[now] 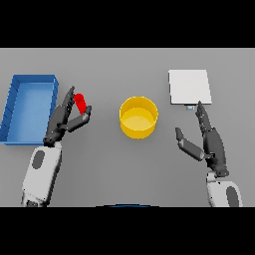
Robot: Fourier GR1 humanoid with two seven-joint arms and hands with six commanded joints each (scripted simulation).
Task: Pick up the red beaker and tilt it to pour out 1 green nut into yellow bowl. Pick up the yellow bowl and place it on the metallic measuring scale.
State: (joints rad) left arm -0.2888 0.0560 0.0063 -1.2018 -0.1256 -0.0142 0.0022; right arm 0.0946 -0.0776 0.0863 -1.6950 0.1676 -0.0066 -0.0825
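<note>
Surface (109,169): plain grey, carrying every item in view.

Beaker (80,102): red, small, standing left of centre, just to the right of the blue tray; only its upper part shows, since the left hand covers the rest.

Left hand (63,119): reaches up from the lower left, its long fingers (65,102) lying along the beaker's left side and its thumb (82,119) bent in below and to the right of it (whether the thumb actually presses the beaker cannot be told). The beaker sits between fingers and thumb.

Bowl (139,117): yellow, round, upright near the middle of the surface, well apart from both hands; no nut can be made out inside it.

Scale (189,86): a pale flat square plate at the upper right, with a small dark tab at its lower edge.

Right hand (210,142): rises from the lower right, fingers straight and pointing up toward the scale, fingertips near the scale's lower edge, thumb spread out to the left; it holds nothing.

Tray (15,99): blue, rectangular, with raised walls, at the far left, its right wall beside the left hand.
</note>
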